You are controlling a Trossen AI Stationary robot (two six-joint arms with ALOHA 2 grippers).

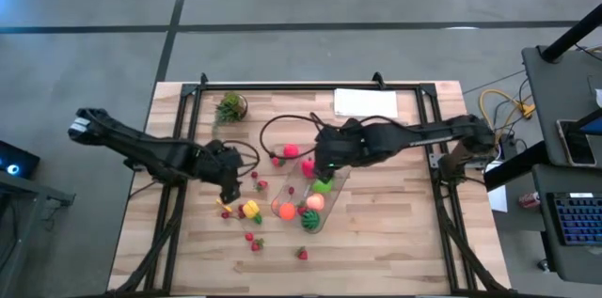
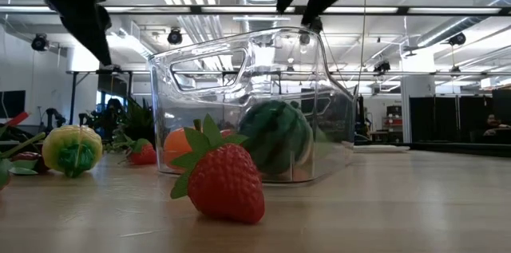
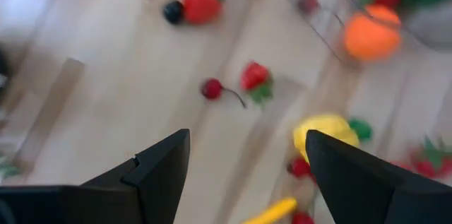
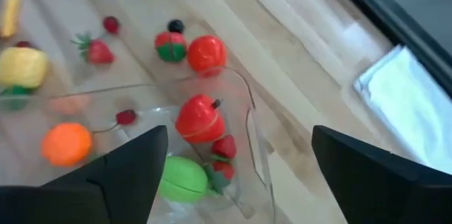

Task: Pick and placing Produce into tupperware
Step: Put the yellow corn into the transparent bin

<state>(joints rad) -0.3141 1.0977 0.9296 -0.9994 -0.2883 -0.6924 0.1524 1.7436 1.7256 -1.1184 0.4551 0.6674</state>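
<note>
While both arms hang over the middle of the tabletop (image 1: 395,242), the left claw (image 3: 247,157) is spread open and empty above the loose Produce (image 1: 250,210). To do this pick well, I'd say it should settle on one piece, centre its fingers over that and drop straight down, so the neighbours aren't nudged away. A small strawberry (image 3: 255,78) and a cherry (image 3: 211,88) lie just ahead of the open fingers, with the yellow fruit (image 3: 325,131) near one fingertip. The tupperware (image 1: 310,195) sits just beside this scatter, already holding an orange (image 4: 66,143), a green piece (image 4: 183,179) and a red one (image 4: 200,119). The right claw (image 4: 236,160) hovers open, holding nothing, directly over the tub.
</note>
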